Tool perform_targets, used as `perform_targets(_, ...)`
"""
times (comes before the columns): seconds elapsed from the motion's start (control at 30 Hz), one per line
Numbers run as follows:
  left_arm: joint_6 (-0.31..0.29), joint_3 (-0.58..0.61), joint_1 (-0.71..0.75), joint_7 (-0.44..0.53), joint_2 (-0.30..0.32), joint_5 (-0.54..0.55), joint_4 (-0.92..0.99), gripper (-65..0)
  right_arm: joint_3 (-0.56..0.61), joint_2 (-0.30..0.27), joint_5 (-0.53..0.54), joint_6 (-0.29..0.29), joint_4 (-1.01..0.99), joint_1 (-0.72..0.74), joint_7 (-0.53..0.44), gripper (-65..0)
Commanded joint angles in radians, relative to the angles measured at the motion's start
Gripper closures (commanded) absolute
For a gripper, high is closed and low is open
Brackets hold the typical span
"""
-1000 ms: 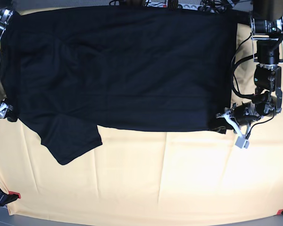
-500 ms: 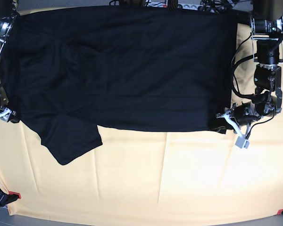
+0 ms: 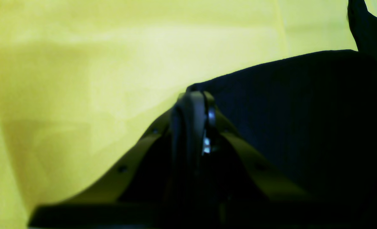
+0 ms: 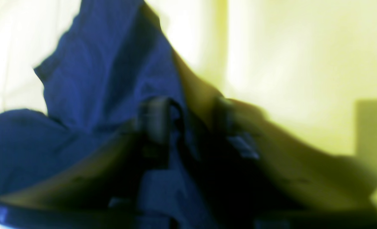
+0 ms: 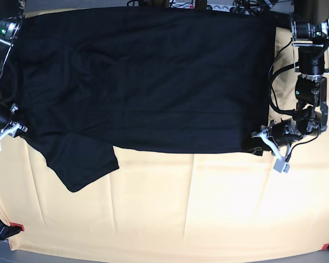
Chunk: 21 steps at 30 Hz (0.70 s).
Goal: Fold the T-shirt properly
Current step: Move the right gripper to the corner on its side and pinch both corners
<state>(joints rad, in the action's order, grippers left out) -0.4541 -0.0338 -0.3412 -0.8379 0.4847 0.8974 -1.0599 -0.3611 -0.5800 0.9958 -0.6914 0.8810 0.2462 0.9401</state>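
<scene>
The black T-shirt (image 5: 142, 76) lies spread flat across the far half of the table, one sleeve (image 5: 79, 161) pointing toward the front left. My left gripper (image 5: 259, 137) is at the shirt's near right corner. In the left wrist view it (image 3: 193, 98) is shut, its tips pinching the edge of the T-shirt (image 3: 303, 127). My right gripper (image 5: 11, 130) is at the shirt's left edge, above the sleeve. The right wrist view is blurred: the fingers (image 4: 153, 121) stand either side of a fold of the T-shirt (image 4: 105, 79), and the grip is unclear.
A pale yellow cloth (image 5: 208, 208) covers the table and lies bare along the whole front half. Red clamps (image 5: 16, 226) hold it at the front corners. Cables and plugs (image 5: 208, 5) run along the far edge.
My right gripper has moved a little inward at the shirt's left edge. The left arm and the shirt have not moved.
</scene>
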Motion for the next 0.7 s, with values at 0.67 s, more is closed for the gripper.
perform_targets(0.67,-0.033,-0.006,-0.142,0.134,0.016,-0.167,-0.011,0.0,0.000,-0.035,-0.193,-0.007,0.012,0.121,-0.222,0.0)
